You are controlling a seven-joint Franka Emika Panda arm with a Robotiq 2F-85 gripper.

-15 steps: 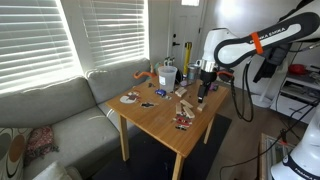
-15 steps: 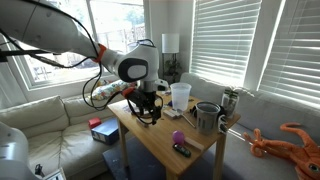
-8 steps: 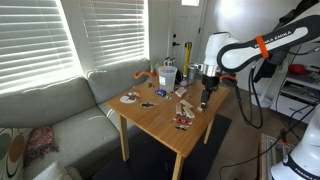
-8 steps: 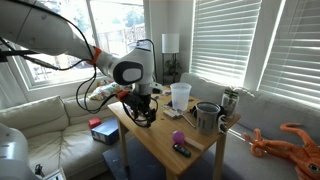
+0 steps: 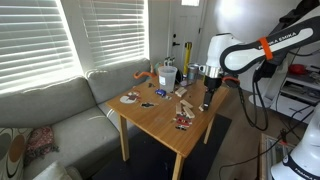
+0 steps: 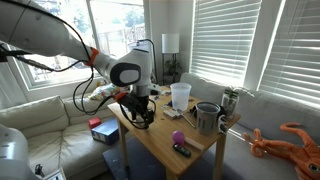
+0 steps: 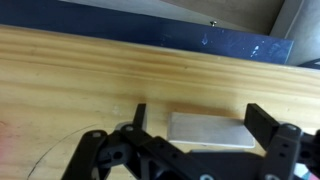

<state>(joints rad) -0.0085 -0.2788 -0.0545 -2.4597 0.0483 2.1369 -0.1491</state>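
A: Pincer point(image 7: 199, 110) hangs over the near edge of the table point(image 7: 60, 70), wrist pointing straight down, jaws spread wide, nothing held.

B: And the flat grey block point(image 7: 210, 130)?

A: Lying flat on the wood btw the two fingers point(image 7: 140, 112), just inside the table's edge. Sits nearer one finger than the other; can't tell if it touches.

B: Why so wide & vertical?

A: My read: the block's low and broad, so only a top-down straddle gets a finger on each side. Low height means the tips need to sit close to the wood.

B: Ext. views?

A: Pincer point(image 5: 206, 99) is partway along the table's edge. The clear cup point(image 6: 180, 95), metal mug point(image 6: 207, 117) and purple ball point(image 6: 177, 138) stand well apart from the pincer point(image 6: 140, 113), so there's free room round it.

B: Change vs earlier frames?

A: Arm has slid outward toward the table's edge and dipped a bit. Other items haven't budged.
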